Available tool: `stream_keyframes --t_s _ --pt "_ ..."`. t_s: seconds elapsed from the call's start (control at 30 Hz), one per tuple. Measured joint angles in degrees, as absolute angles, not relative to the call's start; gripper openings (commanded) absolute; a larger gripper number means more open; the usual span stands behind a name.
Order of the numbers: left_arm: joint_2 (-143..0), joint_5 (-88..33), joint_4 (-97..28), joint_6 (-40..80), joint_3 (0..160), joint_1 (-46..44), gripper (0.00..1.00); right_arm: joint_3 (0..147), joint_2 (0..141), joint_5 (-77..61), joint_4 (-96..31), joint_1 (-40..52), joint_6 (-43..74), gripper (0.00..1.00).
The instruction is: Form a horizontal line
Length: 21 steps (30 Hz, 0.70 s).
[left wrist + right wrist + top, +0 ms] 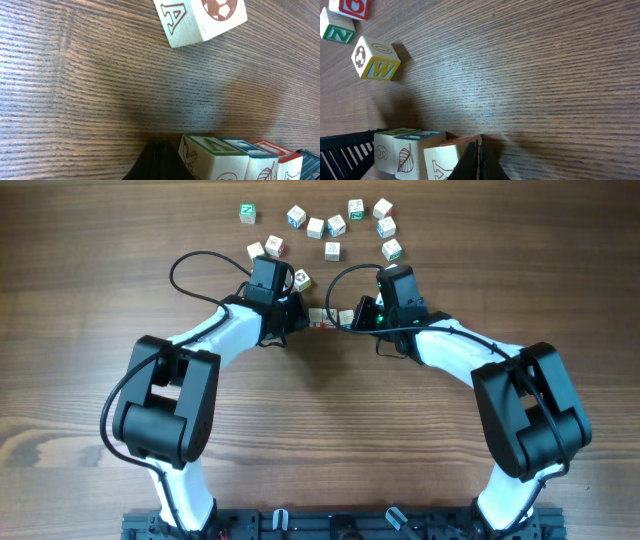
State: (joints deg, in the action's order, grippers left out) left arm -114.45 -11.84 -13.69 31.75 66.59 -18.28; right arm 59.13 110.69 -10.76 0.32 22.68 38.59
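The horizontal line (328,318) is a short row of three small white lettered cubes, touching edge to edge, between my two grippers. In the left wrist view the row (235,157) lies at the lower right, green, blue and red tops. In the right wrist view the row (415,150) lies at the lower left. My left gripper (292,314) is shut and empty, its tip (159,162) against the row's left end. My right gripper (362,315) is shut and empty, its tip (478,162) against the row's right end cube.
Several loose white cubes are scattered behind the row (330,225). One loose cube (301,280) sits just behind the left gripper and shows in the left wrist view (200,20). A W cube (376,59) lies just behind the row's left end.
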Motion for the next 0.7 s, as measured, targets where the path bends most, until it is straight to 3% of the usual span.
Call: stream_keyframes --t_s 0.7 --pt "-114.5 -11.8 -13.7 31.7 66.6 -18.3 0.04 59.4 110.7 -13.9 -9.0 22.8 38.8 0.04"
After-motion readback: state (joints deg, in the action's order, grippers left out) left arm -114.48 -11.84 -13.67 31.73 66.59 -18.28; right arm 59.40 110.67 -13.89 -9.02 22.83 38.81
